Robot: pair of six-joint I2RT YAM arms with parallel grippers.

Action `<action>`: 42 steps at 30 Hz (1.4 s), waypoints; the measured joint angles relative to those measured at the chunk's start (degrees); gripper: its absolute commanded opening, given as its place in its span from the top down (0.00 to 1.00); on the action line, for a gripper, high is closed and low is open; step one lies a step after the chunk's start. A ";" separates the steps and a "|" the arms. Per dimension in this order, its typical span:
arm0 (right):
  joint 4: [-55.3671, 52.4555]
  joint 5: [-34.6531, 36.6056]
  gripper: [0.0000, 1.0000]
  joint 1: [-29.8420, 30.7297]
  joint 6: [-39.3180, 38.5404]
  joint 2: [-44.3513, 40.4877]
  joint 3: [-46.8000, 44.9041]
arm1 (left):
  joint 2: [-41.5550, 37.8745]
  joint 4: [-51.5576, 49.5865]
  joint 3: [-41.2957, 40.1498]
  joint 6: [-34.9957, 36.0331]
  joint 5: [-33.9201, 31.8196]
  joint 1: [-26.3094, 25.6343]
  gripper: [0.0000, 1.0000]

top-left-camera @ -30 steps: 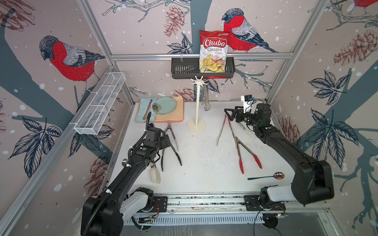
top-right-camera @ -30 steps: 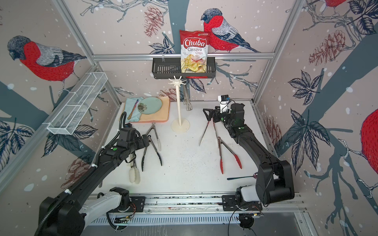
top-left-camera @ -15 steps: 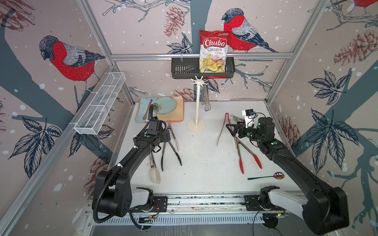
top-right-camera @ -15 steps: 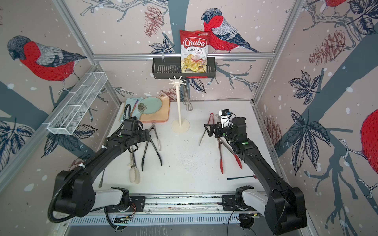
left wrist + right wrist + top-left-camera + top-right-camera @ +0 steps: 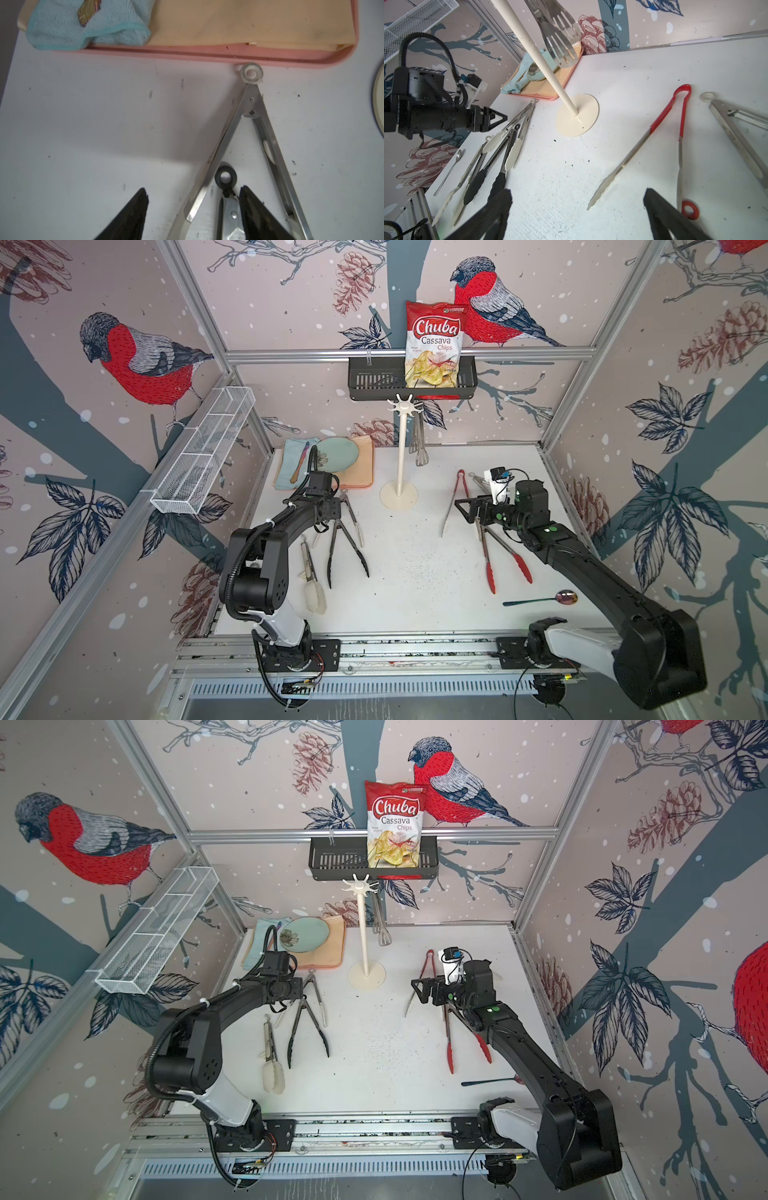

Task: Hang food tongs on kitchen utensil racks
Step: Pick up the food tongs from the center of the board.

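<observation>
Left tool [image 5: 193, 188] low over the black-tipped tongs [image 5: 231, 207], jaws partway apart and not clamped; right tool [image 5: 577, 190] wide, empty.

The black ring end of those tongs lies on the counter [image 5: 104, 124] between the left tool's fingers [image 5: 255, 209], right against one, with a gap to the other. White-ring steel tongs [image 5: 220, 149] straddle it, their ring ahead of the tool, just beside the pink tray [image 5: 187, 54] edge. White-tipped tongs [image 5: 309, 572] lie behind the left tool. Red-handled tongs [image 5: 668, 116] lie flat ahead of the right tool. Red-tipped tongs [image 5: 486, 558] run under and behind it, red ring beside one finger. Utensil rack [image 5: 401, 456] stands between the two tools and further out, with bare steel tongs [image 5: 420, 448] hanging from its head.
</observation>
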 measured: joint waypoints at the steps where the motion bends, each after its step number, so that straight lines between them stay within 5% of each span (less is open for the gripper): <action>1: -0.15 0.42 0.00 0.39 0.00 0.02 -0.07 | 0.96 0.66 0.79 0.76 0.00 0.04 0.36; 17: -1.29 1.99 0.00 2.05 -0.28 0.61 -0.94 | 11.19 2.25 6.25 7.02 4.98 0.11 0.45; 42: -1.38 2.19 0.00 3.28 -0.42 1.07 -1.55 | 13.40 3.32 6.54 12.61 9.77 0.11 0.93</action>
